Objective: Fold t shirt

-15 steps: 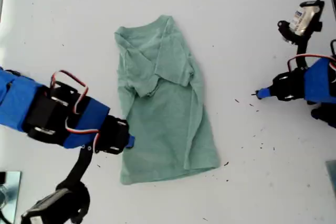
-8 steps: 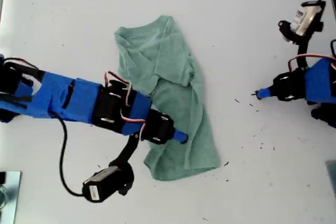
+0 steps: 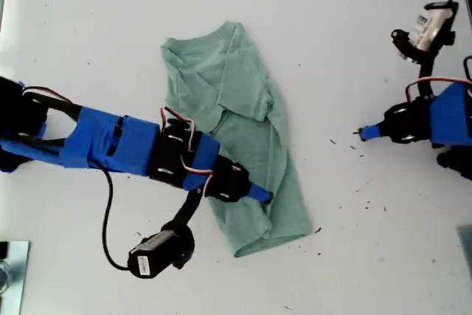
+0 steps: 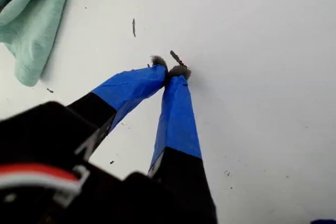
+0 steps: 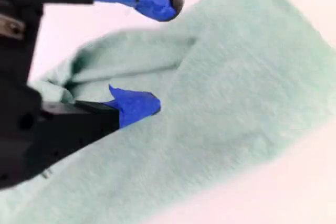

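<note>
While your second pincer (image 3: 264, 197), spread, lifts the t shirt (image 3: 240, 123) hem mid-tabletop (image 3: 110, 27), you're mid side-fold; next, lay it flat. First pincer (image 4: 170, 70) sits pressed together, exterior view's right.

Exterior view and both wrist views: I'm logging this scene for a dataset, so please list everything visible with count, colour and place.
t-shirt: one, pale sage green, partly folded, table centre in the exterior view.
table: one, white, under everything.
dark specks: several, scattered on the table at the exterior view's right.
my first claw: blue-taped, shut on nothing, tips at the bare table at the exterior view's right.
my second claw: blue-taped, open, over the t-shirt's lower half.
</note>
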### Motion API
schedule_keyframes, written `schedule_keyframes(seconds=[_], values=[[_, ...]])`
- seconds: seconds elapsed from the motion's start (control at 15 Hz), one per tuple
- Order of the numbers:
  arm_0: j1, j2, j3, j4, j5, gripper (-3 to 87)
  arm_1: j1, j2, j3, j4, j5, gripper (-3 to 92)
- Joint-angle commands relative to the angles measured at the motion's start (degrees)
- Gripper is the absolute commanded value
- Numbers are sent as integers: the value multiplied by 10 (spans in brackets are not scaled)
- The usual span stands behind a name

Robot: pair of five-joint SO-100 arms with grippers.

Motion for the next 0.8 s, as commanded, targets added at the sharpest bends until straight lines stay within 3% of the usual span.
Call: schedule_keyframes(seconds=[0.0, 0.07, 0.13, 0.2, 0.33, 0.53, 0.73], values=[[18, 179, 14, 69, -18, 219, -8, 2, -4, 4, 6, 25], [10, 223, 54, 120, -49, 144, -8, 4, -4, 5, 5, 25], [-2, 288, 178, 112, -72, 63, -6, 6, -4, 5, 4, 25], [-7, 374, 353, 47, -99, -1, -5, 8, -4, 6, 3, 25], [-8, 558, 671, -95, -163, -1, -11, 10, -4, 8, 6, 25], [2, 748, 974, -212, -250, -1, -12, 13, -1, 9, 9, 25], [12, 807, 1081, -272, -294, -1, -14, 14, 3, 9, 13, 25]])
